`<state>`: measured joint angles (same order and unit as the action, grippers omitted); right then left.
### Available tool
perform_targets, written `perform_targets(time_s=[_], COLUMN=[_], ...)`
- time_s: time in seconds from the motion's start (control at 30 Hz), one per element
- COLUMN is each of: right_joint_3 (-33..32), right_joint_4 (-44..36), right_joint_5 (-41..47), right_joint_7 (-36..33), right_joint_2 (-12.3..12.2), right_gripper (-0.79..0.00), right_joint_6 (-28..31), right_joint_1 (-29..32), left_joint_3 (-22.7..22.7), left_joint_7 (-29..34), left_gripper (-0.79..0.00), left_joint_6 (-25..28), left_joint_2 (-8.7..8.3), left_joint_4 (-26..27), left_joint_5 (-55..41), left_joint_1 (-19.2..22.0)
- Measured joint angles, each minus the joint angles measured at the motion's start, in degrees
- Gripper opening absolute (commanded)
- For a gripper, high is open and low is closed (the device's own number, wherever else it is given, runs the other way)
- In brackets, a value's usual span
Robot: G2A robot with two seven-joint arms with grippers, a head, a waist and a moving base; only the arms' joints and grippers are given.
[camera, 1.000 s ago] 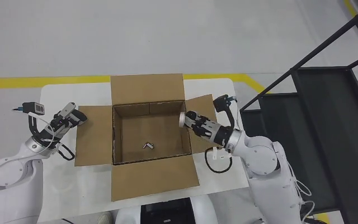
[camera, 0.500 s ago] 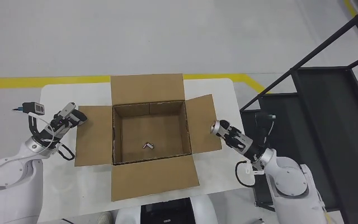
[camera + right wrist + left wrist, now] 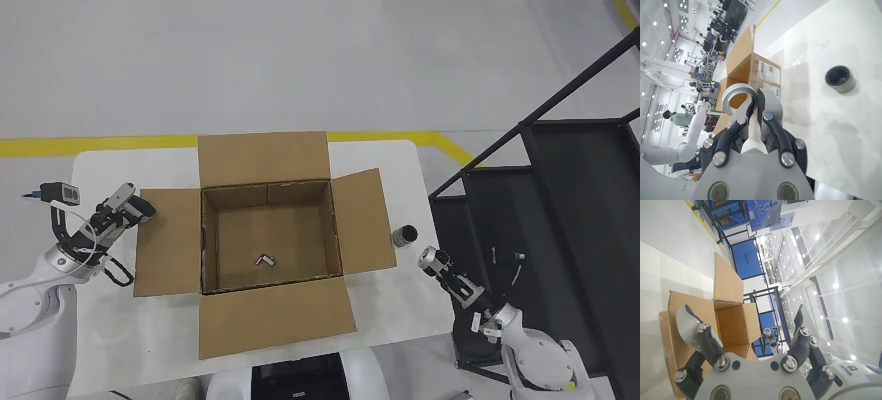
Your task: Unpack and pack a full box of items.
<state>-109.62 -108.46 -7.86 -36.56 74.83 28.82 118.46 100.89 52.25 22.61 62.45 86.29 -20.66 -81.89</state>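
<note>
An open cardboard box [image 3: 268, 235] stands mid-table with all four flaps spread; one small metal piece [image 3: 266, 260] lies on its floor. My right gripper [image 3: 430, 259] has its fingertips just inside the table's right edge, shut on a silver ring [image 3: 725, 102] pinched by its rim between the fingertips. A dark short cylinder [image 3: 405, 236] stands on the table just right of the box's right flap, and it is also in the right wrist view [image 3: 840, 81]. My left gripper [image 3: 125, 205] hangs open and empty at the left flap's outer edge, facing the box [image 3: 728, 321].
The white table [image 3: 400, 170] has bare strips left and right of the box. A dark metal stair and railing [image 3: 560, 200] stand close to the table's right side. A yellow floor line [image 3: 100, 146] runs behind the table.
My right arm has pulled back from over the box's right flap to the table's right edge, ring still held. The dark cylinder now shows on the table. The left arm is still.
</note>
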Motion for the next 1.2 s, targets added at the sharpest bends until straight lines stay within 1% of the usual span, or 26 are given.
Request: perform_targets(time_s=[0.13, 0.33, 0.47, 0.53, 0.67, 0.77, 1.2], right_joint_3=[1.97, 5.63, 8.25, 9.24, 11.43, 13.36, 22.78], right_joint_4=[2.23, 5.27, 5.70, 5.61, 4.88, 4.38, 7.58], right_joint_5=[-6.87, -14.47, -22.00, -25.11, -32.62, -37.03, -53.89], right_joint_7=[1.55, 3.60, 3.63, 3.03, 0.65, -0.86, -7.81], right_joint_2=[-0.11, -0.16, -0.30, -0.38, -0.56, -0.61, -0.48], right_gripper=[-0.785, -0.785, -0.785, -0.785, -0.785, -0.785, -0.785], right_joint_6=[-6.68, -15.29, -23.12, -26.58, -35.28, -40.17, -55.99], right_joint_1=[-1.59, -4.65, -6.78, -7.42, -8.60, -9.75, -19.21], left_joint_3=[0.00, 0.00, 0.00, 0.00, 0.00, 0.00, 0.00], left_joint_7=[0.00, 0.00, 0.00, 0.00, 0.00, 0.00, 0.00], left_gripper=[0.000, 0.000, 0.000, 0.000, 0.000, 0.000, 0.000], left_joint_6=[0.00, 0.00, 0.00, 0.00, 0.00, 0.00, 0.00], left_joint_2=[0.00, 0.00, 0.00, 0.00, 0.00, 0.00, 0.00], left_joint_4=[0.00, 0.00, 0.00, 0.00, 0.00, 0.00, 0.00], left_joint_5=[0.00, 0.00, 0.00, 0.00, 0.00, 0.00, 0.00], left_joint_1=[0.00, 0.00, 0.00, 0.00, 0.00, 0.00, 0.00])
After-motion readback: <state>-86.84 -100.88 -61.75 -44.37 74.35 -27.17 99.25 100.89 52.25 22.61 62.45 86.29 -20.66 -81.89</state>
